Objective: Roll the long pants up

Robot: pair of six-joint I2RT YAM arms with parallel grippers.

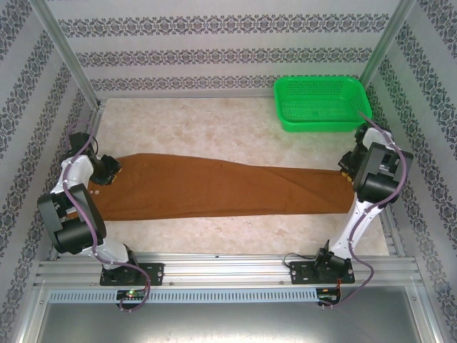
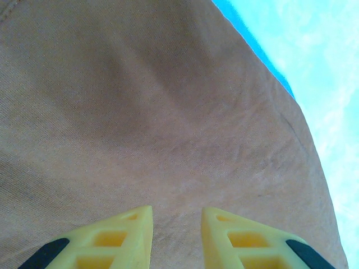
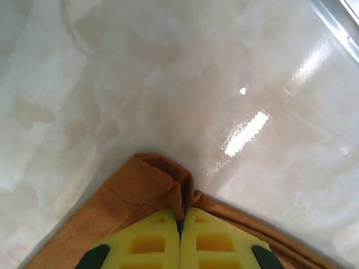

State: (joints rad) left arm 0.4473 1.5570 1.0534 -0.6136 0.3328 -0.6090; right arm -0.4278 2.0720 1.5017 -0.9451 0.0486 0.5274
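Starting at the near edge: two arms, bases side by side on the rail, one reaching to each end of the cloth. One pair of long pants [image 1: 214,189] lies flat on the table [image 1: 214,132], in the near half. The long axis runs left-right, parallel to the rail. The wide end points left and the narrow leg end points right. The legs read as a single band, tapering rightward.

Left gripper [image 2: 176,224] sits low over the wide end. Its yellow fingers [image 2: 129,235] are spread, with a clear gap between them. Only flat rust-brown cloth lies below, and nothing is pinched.

Right gripper [image 3: 180,221] is at the narrow end. Its fingers are pressed together on a raised fold of the hem edge. The cloth bunches up into the jaw line, with bare glossy tabletop just beyond it.

Further back the middle of the table is bare marble-pattern surface. One green mesh basket [image 1: 318,103] sits at the far right corner, well apart from the pants.
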